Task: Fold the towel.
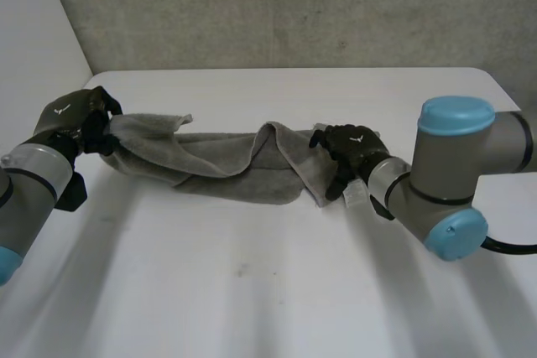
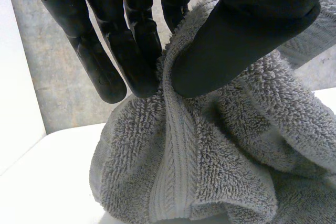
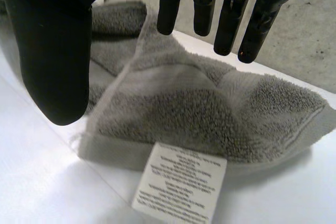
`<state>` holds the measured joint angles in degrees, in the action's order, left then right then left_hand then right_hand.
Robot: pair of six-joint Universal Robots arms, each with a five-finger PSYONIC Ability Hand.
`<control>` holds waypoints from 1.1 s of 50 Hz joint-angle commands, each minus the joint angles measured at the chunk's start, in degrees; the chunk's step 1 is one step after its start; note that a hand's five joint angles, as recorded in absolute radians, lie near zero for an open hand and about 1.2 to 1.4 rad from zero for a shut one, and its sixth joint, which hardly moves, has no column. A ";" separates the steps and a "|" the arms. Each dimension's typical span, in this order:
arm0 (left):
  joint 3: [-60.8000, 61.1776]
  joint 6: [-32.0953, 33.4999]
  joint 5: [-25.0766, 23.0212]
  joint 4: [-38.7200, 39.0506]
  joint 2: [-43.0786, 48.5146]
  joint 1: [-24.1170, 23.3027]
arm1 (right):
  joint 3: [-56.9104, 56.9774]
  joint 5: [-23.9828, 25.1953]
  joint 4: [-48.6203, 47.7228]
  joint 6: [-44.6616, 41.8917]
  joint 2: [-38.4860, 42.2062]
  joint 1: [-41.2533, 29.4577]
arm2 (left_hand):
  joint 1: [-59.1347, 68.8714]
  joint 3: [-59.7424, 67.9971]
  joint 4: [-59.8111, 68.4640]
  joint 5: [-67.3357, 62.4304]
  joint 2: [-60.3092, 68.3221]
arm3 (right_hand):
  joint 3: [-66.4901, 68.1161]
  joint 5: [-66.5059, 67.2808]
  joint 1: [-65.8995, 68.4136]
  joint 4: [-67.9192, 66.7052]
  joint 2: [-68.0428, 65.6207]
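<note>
Under your right hand [image 1: 352, 148], fingers spread and holding nothing, lies one end of the bunched grey terry towel [image 1: 226, 165]; your left hand [image 1: 80, 119] pinches the other. No clean fold yet.

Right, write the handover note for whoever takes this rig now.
Left hand: shut on the grey towel, pinching one end between thumb and fingers.
Right hand: open with fingers straight, holding nothing, over the towel's other end, where the care label lies.
Towel: a rumpled, bunched band running across the white table from one hand to the other, not spread flat.
Done: one end is grasped; no neat fold shows yet.
Left: probably close the right hand on its end, spread the towel out, then fold it.
</note>
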<state>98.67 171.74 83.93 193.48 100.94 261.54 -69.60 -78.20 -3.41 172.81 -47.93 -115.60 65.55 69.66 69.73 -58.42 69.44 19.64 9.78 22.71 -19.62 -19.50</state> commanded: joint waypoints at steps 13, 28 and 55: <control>0.03 -0.35 0.01 0.05 0.31 0.19 | 5.25 -2.05 -2.30 -6.08 7.93 -0.24 | 14.45 10.34 10.27 -11.58 10.56 | 9.43 9.30 6.37 -9.46 -9.58; 0.03 -0.35 0.09 0.58 0.57 0.19 | 9.04 -2.05 -5.90 -7.14 10.13 -0.15 | 14.45 10.34 10.27 -11.58 10.56 | 60.36 60.22 57.29 -60.38 -60.50; 0.12 -0.35 0.01 1.11 0.40 0.19 | 8.86 0.06 0.85 -6.61 5.11 2.57 | 14.45 10.34 10.27 -11.58 10.56 | 18.81 18.68 15.75 -18.83 -18.95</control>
<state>98.78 171.40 83.93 194.68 101.34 261.75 -60.25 -78.50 -6.19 166.21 -46.66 -113.00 65.55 69.66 69.74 -58.44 69.44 65.43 15.97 74.71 -66.11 -65.49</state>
